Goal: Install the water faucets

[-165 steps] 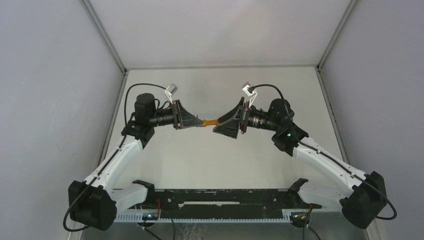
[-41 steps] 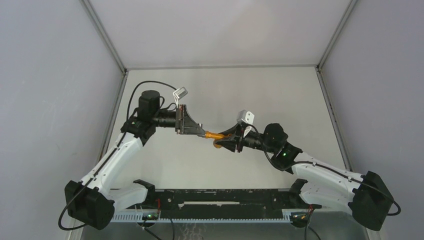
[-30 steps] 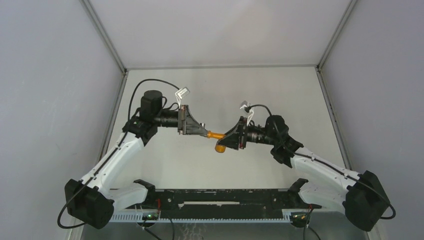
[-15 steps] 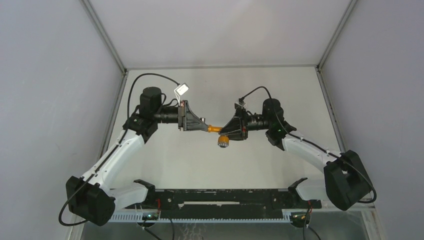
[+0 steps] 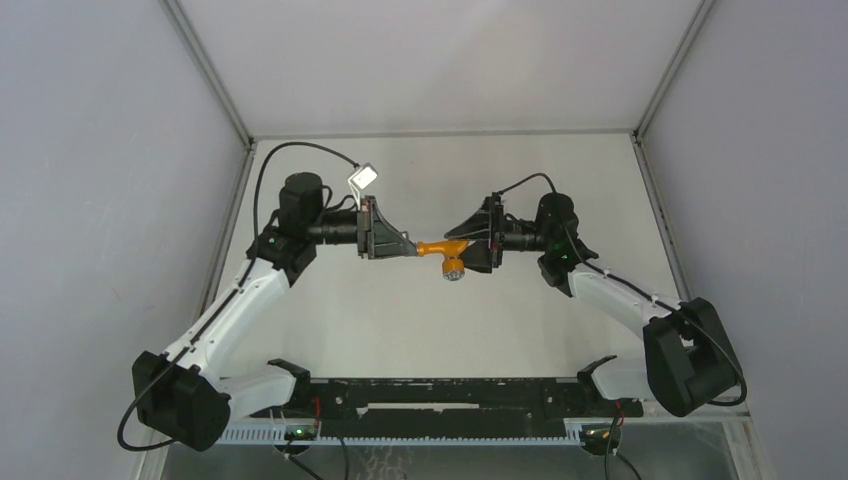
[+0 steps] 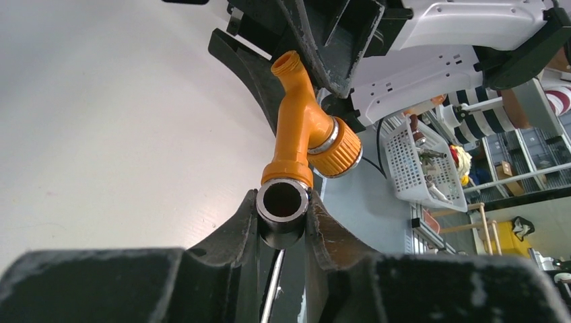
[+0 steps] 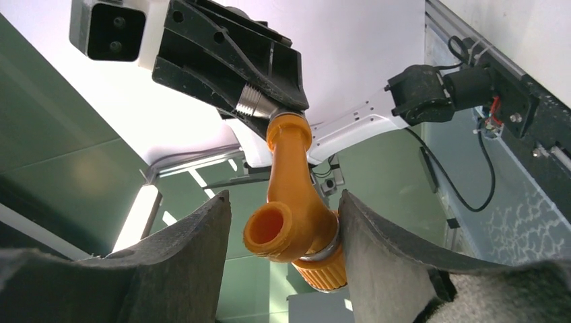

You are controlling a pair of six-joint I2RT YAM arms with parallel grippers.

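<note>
The orange tap body (image 5: pixel 434 247) hangs in the air between both grippers, its knob with the silvery round end (image 5: pixel 452 272) pointing toward the near edge. My left gripper (image 5: pixel 408 246) is shut on the grey metal fitting (image 6: pixel 283 210), which is joined to the tap's neck (image 6: pixel 299 128); its threads show in the right wrist view (image 7: pixel 250 103). My right gripper (image 5: pixel 467 247) surrounds the tap's other end (image 7: pixel 283 229). Its jaws stand apart: one finger (image 7: pixel 363 235) touches the knob ring, the other (image 7: pixel 202 235) has a gap to the tap.
White table (image 5: pixel 440 330) enclosed by grey walls on three sides. A black rail (image 5: pixel 430 400) runs along the near edge between the arm bases. A white basket (image 6: pixel 421 165) stands beyond the table in the left wrist view.
My right wrist has rolled not quite a quarter turn and its arm has swung up level with the left gripper. The tap has stayed at about the same height; its knob still points toward the near edge.
</note>
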